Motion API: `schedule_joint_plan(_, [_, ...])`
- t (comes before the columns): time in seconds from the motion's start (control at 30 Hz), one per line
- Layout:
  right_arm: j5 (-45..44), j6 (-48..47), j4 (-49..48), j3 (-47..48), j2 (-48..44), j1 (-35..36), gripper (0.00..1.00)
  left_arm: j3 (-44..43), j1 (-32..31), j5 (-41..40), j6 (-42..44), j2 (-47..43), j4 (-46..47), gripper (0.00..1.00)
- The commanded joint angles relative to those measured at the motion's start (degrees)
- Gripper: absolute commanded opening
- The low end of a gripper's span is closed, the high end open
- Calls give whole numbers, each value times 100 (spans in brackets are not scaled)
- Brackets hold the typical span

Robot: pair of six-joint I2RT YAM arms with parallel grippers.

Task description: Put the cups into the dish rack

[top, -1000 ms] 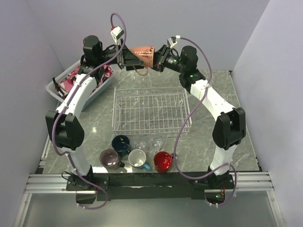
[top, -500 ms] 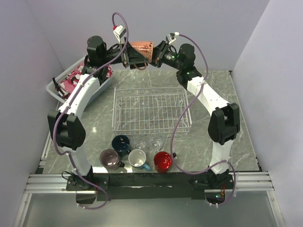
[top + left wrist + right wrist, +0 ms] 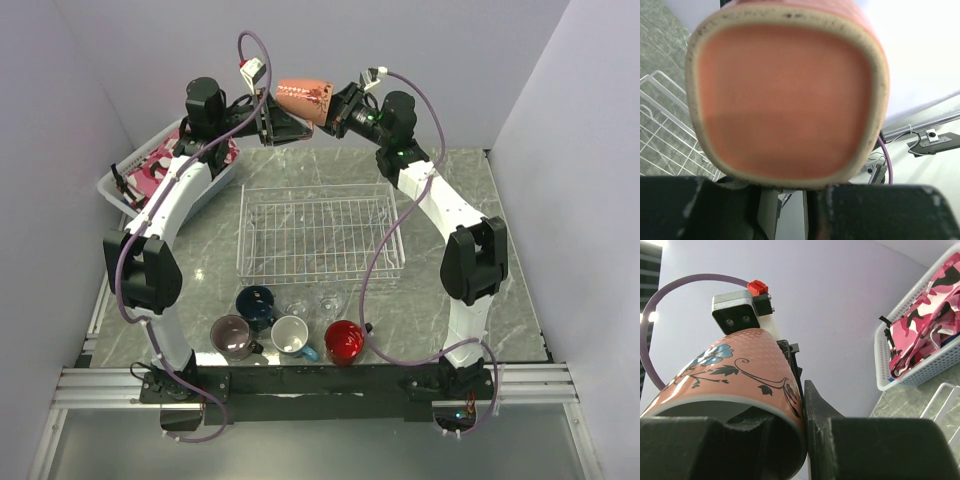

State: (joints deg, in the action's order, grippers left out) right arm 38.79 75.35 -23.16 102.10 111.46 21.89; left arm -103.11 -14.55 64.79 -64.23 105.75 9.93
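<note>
Handover above the empty dish rack (image 3: 320, 235): right fingers (image 3: 820, 430) pinch the salmon mug (image 3: 304, 98) by its rim while left fingers (image 3: 865, 210), spread a moment ago, have nearly met beneath its base, though it is unclear whether they hold it.

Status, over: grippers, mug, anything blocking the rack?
Right gripper shut on mug by its rim. Left gripper closed under its base, likely on the handle. Mug aloft past rack. Nothing between them.

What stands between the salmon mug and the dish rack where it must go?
Nothing visible. The salmon mug, held in the air by the right gripper, is beyond the far edge of the dish rack, and the rack's grid is bare.
</note>
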Motion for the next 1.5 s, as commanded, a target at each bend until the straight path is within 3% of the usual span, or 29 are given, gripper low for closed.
schedule_joint_plan(0.0, [190,-530,468,257,-195,245,0,-227,-101,-46,165,-231,290,9])
schedule_joint_plan(0.03, [226,-626,583,275,-203,263,7,-262,-84,-81,234,-222,246,1])
schedule_joint_plan(0.13, [331,-1029,1303,214,-352,185,47,-350,-5,-116,497,-248,-52,1])
schedule_joint_plan(0.2, [244,-1424,1864,-66,-712,79,62,-446,65,-186,1031,-283,-595,1])
schedule_joint_plan(0.23, [217,-1549,2033,-190,-853,9,64,-569,127,-221,1261,-301,-815,1])
schedule_joint_plan(0.27, [139,-1654,2191,-339,-1185,-157,64,-648,154,-343,1542,-310,-1496,1])
schedule_joint_plan(0.4, [-46,-2059,2788,-1331,-2109,-694,65,-1070,206,-695,3115,-222,-2792,1])
schedule_joint_plan(0.6, [-362,-2726,4123,-1781,-3094,-1212,65,-1220,215,-1125,3732,23,-3208,1])
schedule_joint_plan(0.67, [-661,-2763,4249,-1904,-3498,-1310,65,-1491,23,-1520,4214,225,-3750,1])
schedule_joint_plan(0.8, [-1066,-2728,4294,-2194,-4149,-1582,62,-2098,-469,-2260,5497,1295,-4640,1])
schedule_joint_plan(0.9, [-1110,-2832,4503,-2300,-4431,-1723,62,-3210,-1013,-2857,6139,2140,-5360,1])
schedule_joint_plan(1.1, [-1005,-2904,4584,-3010,-5001,-2004,61,-3330,-1559,-3403,6887,2617,-5458,1])
schedule_joint_plan(1.47, [-802,-2824,4328,-3610,-5178,-2163,58,-2996,-1683,-3614,7230,2679,-5519,1])
